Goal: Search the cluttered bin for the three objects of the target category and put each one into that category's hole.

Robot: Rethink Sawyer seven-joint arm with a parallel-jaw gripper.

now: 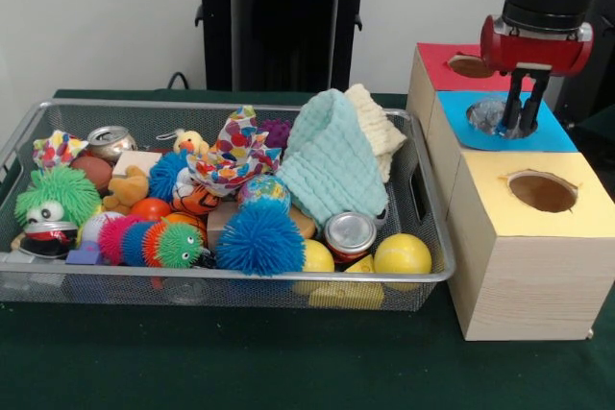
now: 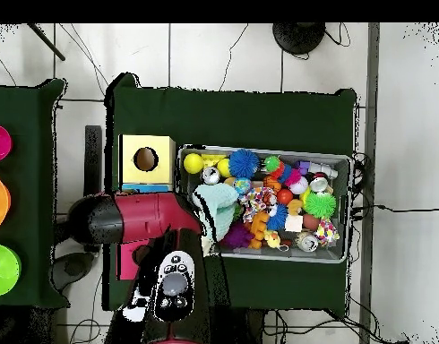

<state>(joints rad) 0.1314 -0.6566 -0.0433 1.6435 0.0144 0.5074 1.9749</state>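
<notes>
At the right of the front view we see the hole (image 1: 499, 117) with its bright blue surround, the middle one of three on the wooden box, and something crinkly and see-through (image 1: 488, 118) shows inside it. The gripper (image 1: 519, 127) hangs right over this hole, its dark fingers reaching down to the opening; whether they are pinching the plastic we cannot tell. The red-surround hole (image 1: 470, 66) lies behind it, toward the top of the frame, and the yellow-surround hole (image 1: 543, 191) lies in front, lower right.

The overhead view hides all this: the red and black arm (image 2: 142, 224) covers the blue and red surrounds, leaving only the yellow hole (image 2: 146, 159) open to us at upper left of centre.

The bin (image 1: 240, 277) fills the left and middle of the front view, packed with a pale green cloth (image 1: 332, 165), a blue spiky ball (image 1: 259, 237), yellow balls (image 1: 402, 254), and a metal can (image 1: 350, 234). We make out no see-through items among the clutter. From above the bin (image 2: 341, 161) sits right of the box.
</notes>
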